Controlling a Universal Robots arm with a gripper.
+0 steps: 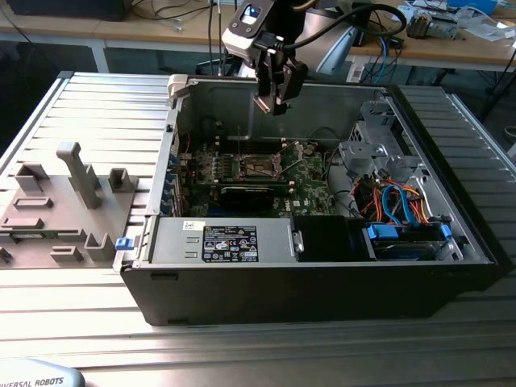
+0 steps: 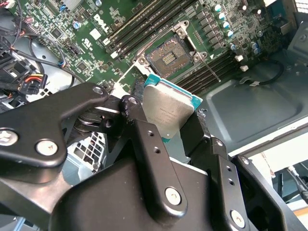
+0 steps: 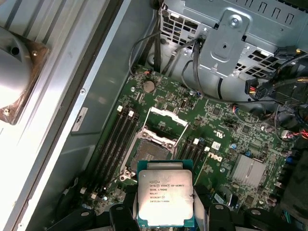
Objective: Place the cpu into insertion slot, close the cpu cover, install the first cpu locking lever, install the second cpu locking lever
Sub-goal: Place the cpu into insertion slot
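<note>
My gripper (image 1: 272, 103) hangs above the open computer case, shut on the cpu (image 2: 166, 106), a flat square chip with a silver top and a green edge. In both wrist views the cpu (image 3: 166, 192) sits clamped between the two black fingers (image 3: 120, 214), well above the board. The insertion slot (image 3: 151, 151) is a dark square socket on the green motherboard (image 3: 216, 120), bare and uncovered. It also shows beyond the chip in the second wrist view (image 2: 169, 57). The cpu cover (image 3: 167, 115), a silver frame, stands swung up at the socket's far side. A thin locking lever (image 2: 211, 67) stands raised beside the socket.
Memory slots (image 3: 118, 139) flank the socket. A black graphics card (image 1: 250, 193) lies in front of it in the exterior view, then the power supply (image 1: 230, 242). A metal drive cage (image 1: 379, 145) and coloured cables (image 1: 403, 201) are at the exterior view's right. A grey fixture tray (image 1: 56, 210) lies outside the case.
</note>
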